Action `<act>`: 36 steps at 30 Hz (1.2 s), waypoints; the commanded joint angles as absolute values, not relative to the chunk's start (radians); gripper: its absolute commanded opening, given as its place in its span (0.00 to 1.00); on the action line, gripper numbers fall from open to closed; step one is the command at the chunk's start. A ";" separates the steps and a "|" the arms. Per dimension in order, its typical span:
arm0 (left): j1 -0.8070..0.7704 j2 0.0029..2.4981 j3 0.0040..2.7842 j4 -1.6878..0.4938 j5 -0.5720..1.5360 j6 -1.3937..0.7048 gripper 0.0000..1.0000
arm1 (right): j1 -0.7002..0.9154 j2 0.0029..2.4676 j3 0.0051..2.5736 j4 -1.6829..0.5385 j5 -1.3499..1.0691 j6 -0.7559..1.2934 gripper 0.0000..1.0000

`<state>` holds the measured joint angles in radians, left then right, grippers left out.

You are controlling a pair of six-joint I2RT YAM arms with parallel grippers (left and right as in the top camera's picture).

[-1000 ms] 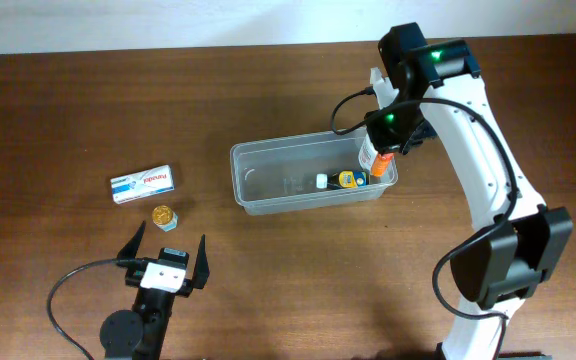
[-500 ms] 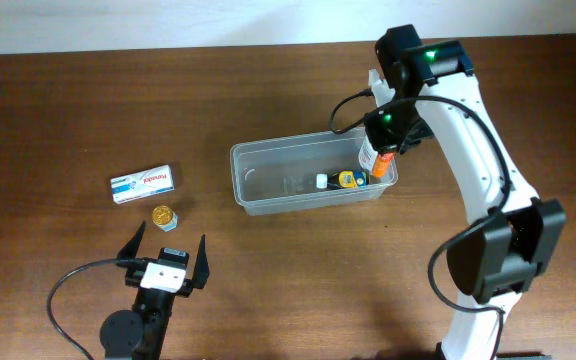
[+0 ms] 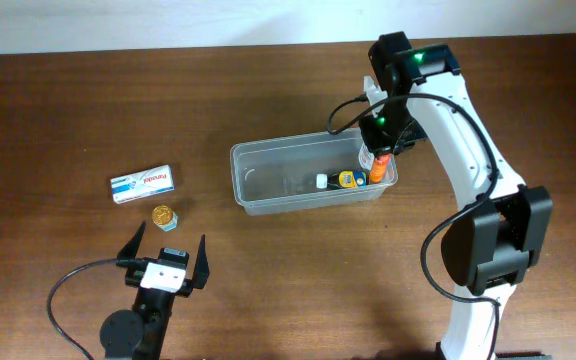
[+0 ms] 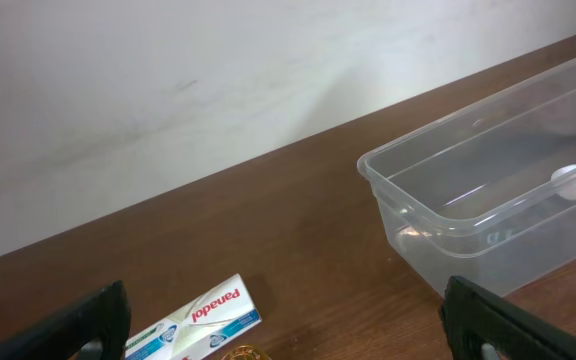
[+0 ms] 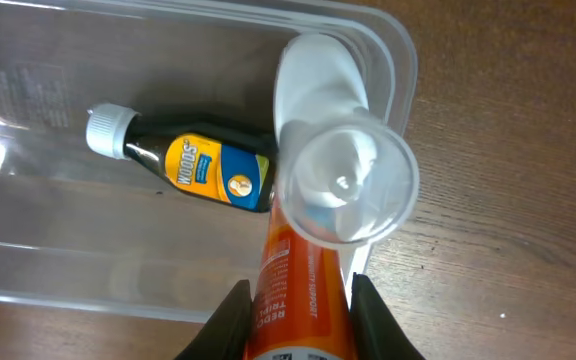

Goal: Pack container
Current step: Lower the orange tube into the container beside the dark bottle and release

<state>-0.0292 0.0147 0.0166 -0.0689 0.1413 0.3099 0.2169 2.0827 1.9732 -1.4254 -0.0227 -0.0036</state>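
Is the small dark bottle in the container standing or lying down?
Lying down: the dark bottle rests on its side inside the container.

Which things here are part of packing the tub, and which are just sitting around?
In the job: container, orange bottle gripped by the right gripper, dark bottle lying inside.
Just lying about: Panadol box, small gold-topped thing, both on the table; left gripper, open, empty.

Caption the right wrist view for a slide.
Right gripper, jaws shut on an orange tube, at one end of the clear container, where a dark bottle lies on its side.
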 commanded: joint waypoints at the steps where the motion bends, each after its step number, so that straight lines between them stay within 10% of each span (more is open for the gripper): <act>1: -0.023 0.005 0.009 -0.069 0.134 0.307 1.00 | 0.221 2.086 1.933 -1.403 -0.010 0.001 0.19; 28: -0.023 0.005 0.009 -0.069 0.134 0.307 0.99 | 0.221 2.086 1.851 -1.316 -0.003 0.001 0.19; 36: -0.023 0.005 0.009 -0.069 0.134 0.307 0.99 | 0.221 2.086 1.850 -1.325 -0.005 0.001 0.49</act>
<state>-0.0292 0.0147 0.0166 -0.0689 0.1413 0.3099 0.2169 2.0899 1.8526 -1.3220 -0.0196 -0.0017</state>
